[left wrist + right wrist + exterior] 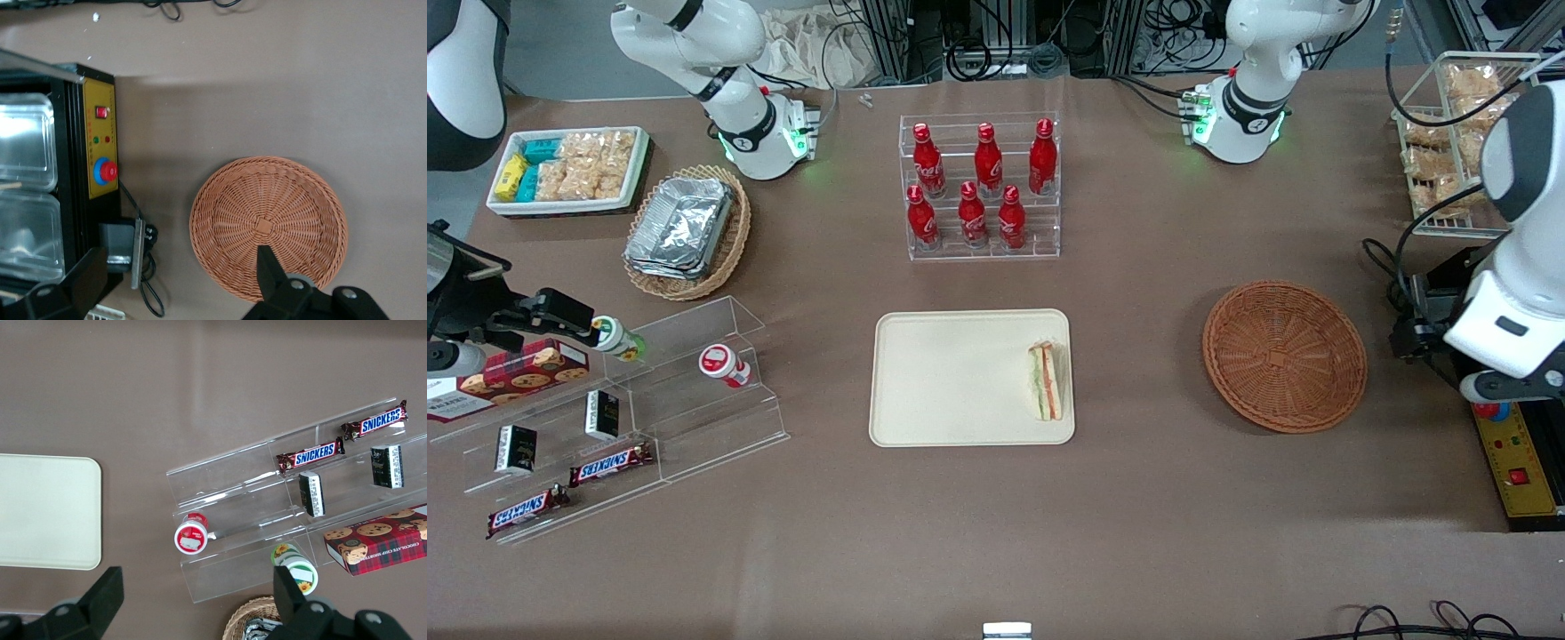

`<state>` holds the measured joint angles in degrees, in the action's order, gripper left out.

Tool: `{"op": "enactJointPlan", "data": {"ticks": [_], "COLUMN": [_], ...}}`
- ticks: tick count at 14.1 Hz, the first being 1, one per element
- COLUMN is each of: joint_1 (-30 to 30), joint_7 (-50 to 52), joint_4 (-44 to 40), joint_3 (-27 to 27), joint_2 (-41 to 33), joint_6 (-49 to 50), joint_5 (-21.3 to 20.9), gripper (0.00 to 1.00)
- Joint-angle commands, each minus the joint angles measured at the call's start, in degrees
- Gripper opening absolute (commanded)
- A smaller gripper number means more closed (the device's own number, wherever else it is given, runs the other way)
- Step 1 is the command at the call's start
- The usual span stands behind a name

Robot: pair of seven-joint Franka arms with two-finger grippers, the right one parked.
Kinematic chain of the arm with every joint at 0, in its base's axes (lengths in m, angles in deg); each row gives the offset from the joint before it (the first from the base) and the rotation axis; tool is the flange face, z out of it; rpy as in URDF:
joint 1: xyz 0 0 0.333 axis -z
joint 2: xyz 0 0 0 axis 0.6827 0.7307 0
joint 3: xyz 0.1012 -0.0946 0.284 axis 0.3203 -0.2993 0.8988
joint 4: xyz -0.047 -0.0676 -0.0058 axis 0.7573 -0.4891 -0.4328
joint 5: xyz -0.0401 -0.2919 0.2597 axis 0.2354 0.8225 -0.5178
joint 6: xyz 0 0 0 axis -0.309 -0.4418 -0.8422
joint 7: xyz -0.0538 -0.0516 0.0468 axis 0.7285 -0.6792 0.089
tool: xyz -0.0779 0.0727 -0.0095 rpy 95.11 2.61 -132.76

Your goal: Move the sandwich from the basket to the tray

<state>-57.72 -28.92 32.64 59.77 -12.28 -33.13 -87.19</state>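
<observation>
The sandwich [1047,381] lies on the tray [951,378], flat on its side at the edge nearest the basket [1284,356], the shortest reach from where it came. It sits wholly inside the low rim, so nothing is likely to slide off. The basket stands empty on the desk [1138,516], well apart from the tray, toward the working arm's end.

The gripper [180,280] hangs above the desk beside the basket and the black control box [93,167], holding nothing. Its fingers [270,273] stand wide apart in the wrist view, one over the basket's rim, the other out over the box. In the front view the gripper itself seems hidden by the arm's own body, so its height is hard to judge.

By the look of it, the task is done, and the arm is drawn clear of both tray and basket.
</observation>
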Motion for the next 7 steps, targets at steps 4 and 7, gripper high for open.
{"op": "enactJointPlan", "data": {"ticks": [4,7], "joint_1": [10.9,12.9], "joint_7": [-37.6,-27.0], "joint_4": [-2.2,-2.2], "joint_3": [24.9,27.9], "joint_2": [-0.9,-0.4], "joint_6": [0.5,0.2], "joint_5": [17.8,20.6], "gripper": [1.0,1.0]}}
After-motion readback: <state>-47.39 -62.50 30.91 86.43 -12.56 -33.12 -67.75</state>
